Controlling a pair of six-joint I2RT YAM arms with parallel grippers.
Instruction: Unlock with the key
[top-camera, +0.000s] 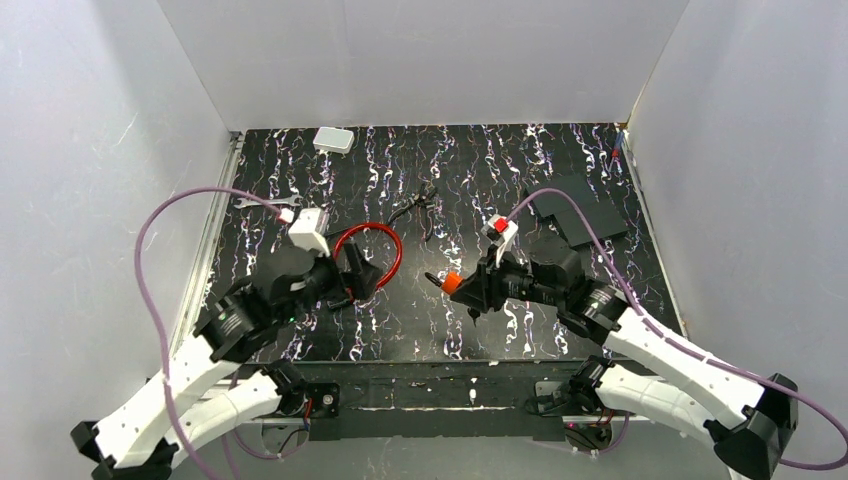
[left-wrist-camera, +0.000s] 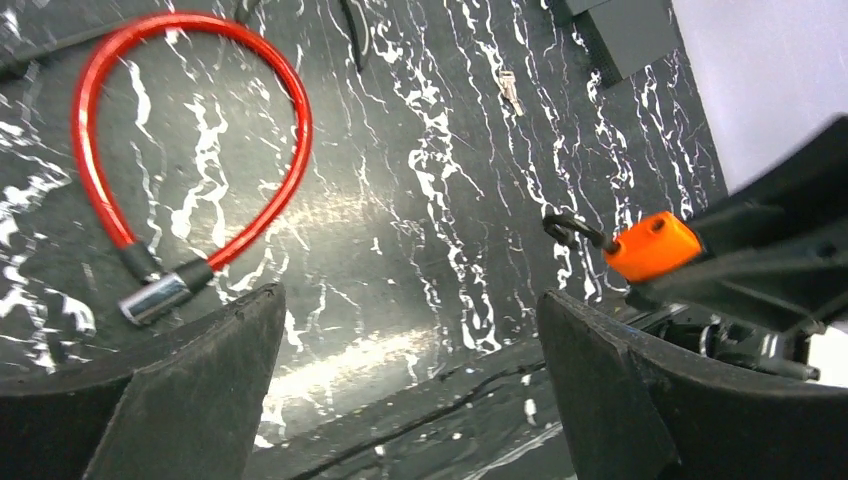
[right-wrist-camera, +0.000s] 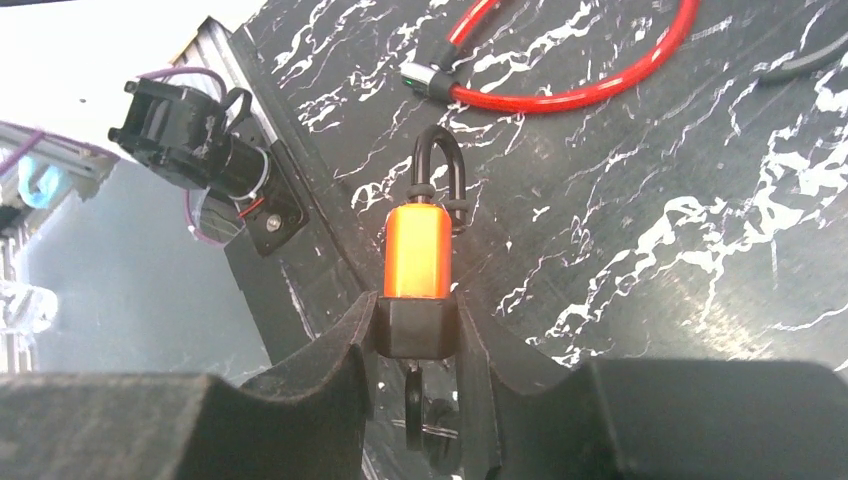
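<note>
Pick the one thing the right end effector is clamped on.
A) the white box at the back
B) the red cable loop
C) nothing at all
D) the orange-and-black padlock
D: in the right wrist view, the right end effector pinches the black base of the orange-and-black padlock between its fingers, while the red cable loop lies apart on the table.

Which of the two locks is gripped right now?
The orange padlock, clamped by its black base in the right gripper. The red cable lock lies free on the table.
</note>
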